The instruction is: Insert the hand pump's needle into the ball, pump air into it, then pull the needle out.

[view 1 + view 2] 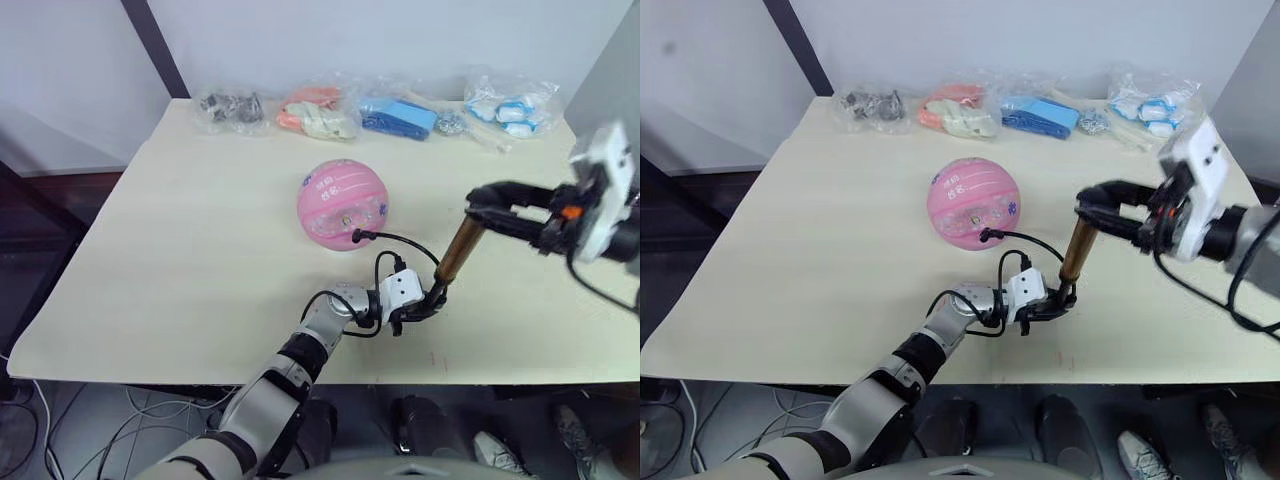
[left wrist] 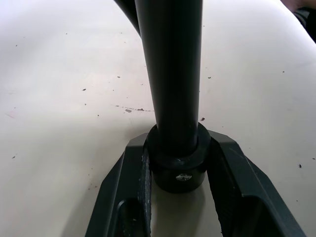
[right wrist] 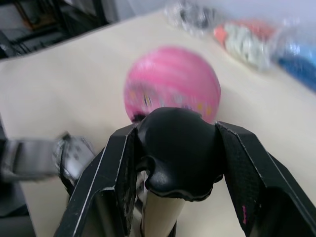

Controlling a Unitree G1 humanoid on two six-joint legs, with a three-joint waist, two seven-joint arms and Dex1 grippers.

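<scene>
Gold hand pump [image 1: 459,250]: base clamped by left pincer [image 1: 432,300], handle by right pincer [image 1: 478,208].

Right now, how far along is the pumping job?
Still under way: the hose runs from the pump to the ball, its tip at the ball's surface, so the needle looks inserted. In hand: the left end effector clamps the pump's base on the table, and the right end effector grips the handle. Left: finish pumping, pull the needle out.
</scene>
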